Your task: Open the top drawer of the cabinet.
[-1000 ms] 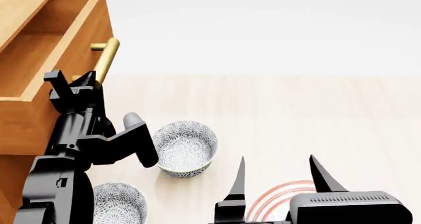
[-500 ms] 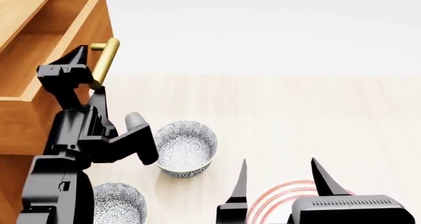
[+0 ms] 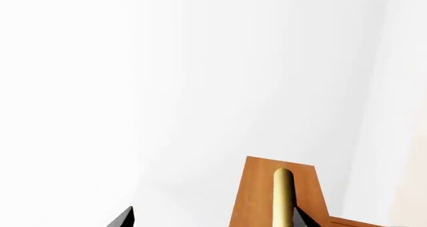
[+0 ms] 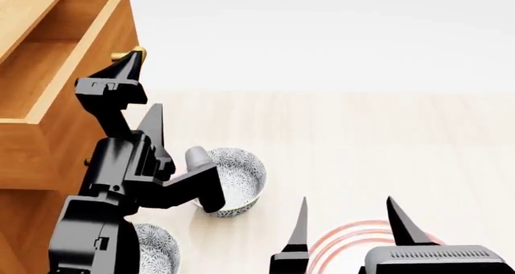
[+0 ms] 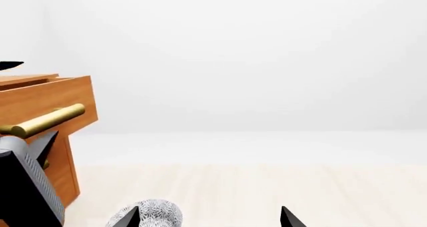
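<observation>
Already the top drawer [image 4: 56, 57] stands well out of the cabinet [image 4: 24, 226] at ten o'clock in the head view, its orange-brown inside showing, so the opening looks essentially done. The left gripper [image 4: 141, 87] sits by the brass handle [image 4: 129, 55], fingers apart and holding nothing; the right gripper [image 4: 348, 223] hangs wide and idle at five o'clock.

Brass handle [image 4: 129, 55] mostly behind left gripper [image 4: 139, 87]; cabinet [image 4: 32, 135] cut off at frame edge.

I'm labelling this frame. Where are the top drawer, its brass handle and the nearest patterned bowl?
top drawer [image 4: 48, 57], head view, orange-brown inside floor.
brass handle [image 3: 283, 199], left wrist view, middle of the bar.
patterned bowl [image 4: 241, 176], head view, inner wall.
</observation>
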Robot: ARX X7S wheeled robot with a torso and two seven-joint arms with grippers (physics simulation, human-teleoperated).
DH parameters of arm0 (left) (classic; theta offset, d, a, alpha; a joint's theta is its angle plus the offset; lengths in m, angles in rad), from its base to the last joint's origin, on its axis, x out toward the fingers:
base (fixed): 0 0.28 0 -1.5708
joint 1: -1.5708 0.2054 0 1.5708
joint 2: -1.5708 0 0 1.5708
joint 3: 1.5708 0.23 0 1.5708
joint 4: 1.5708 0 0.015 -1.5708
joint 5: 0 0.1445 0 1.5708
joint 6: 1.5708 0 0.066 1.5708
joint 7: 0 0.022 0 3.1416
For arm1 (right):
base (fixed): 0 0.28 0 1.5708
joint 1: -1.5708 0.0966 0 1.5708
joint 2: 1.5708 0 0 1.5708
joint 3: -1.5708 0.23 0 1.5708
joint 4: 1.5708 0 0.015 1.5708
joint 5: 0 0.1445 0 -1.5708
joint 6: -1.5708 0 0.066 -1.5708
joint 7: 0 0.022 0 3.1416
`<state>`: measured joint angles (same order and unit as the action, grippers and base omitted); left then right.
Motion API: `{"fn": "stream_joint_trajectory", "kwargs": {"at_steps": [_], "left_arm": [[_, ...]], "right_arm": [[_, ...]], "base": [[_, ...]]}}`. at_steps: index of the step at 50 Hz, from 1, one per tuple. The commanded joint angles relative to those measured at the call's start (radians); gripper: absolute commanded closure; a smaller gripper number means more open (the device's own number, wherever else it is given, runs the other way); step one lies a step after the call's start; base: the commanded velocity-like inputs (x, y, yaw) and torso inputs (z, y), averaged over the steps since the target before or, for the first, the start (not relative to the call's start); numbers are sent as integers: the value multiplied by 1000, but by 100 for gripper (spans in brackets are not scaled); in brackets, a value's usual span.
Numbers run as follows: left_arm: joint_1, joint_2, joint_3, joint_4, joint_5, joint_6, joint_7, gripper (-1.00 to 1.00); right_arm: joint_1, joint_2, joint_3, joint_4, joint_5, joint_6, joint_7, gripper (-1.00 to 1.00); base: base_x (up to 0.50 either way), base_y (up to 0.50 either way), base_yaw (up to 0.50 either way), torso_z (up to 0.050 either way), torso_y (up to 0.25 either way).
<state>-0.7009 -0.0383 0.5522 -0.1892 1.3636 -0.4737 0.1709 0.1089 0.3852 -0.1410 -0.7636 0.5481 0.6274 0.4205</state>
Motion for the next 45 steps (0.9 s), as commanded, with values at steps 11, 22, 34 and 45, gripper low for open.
{"fn": "stream_joint_trajectory", "kwargs": {"at_steps": [11, 22, 34, 45], "left_arm": [[-134, 35, 283, 283, 34, -260, 245, -100], [-443, 36, 554, 413, -51, -617, 434, -100], [-870, 37, 586, 471, -380, -981, 584, -100], [-1058, 38, 130, 316, -828, -1097, 627, -100]], "right_arm": [[15, 4, -7, 17, -1, 7, 14, -100], [20, 7, -11, 13, 4, 16, 22, -100], [51, 19, -12, -1, 19, 51, 35, -100], [57, 21, -19, 23, 12, 34, 24, -100]], "base": [[0, 0, 0, 0, 0], [0, 0, 0, 0, 0], [0, 0, 0, 0, 0], [0, 0, 0, 0, 0]]}}
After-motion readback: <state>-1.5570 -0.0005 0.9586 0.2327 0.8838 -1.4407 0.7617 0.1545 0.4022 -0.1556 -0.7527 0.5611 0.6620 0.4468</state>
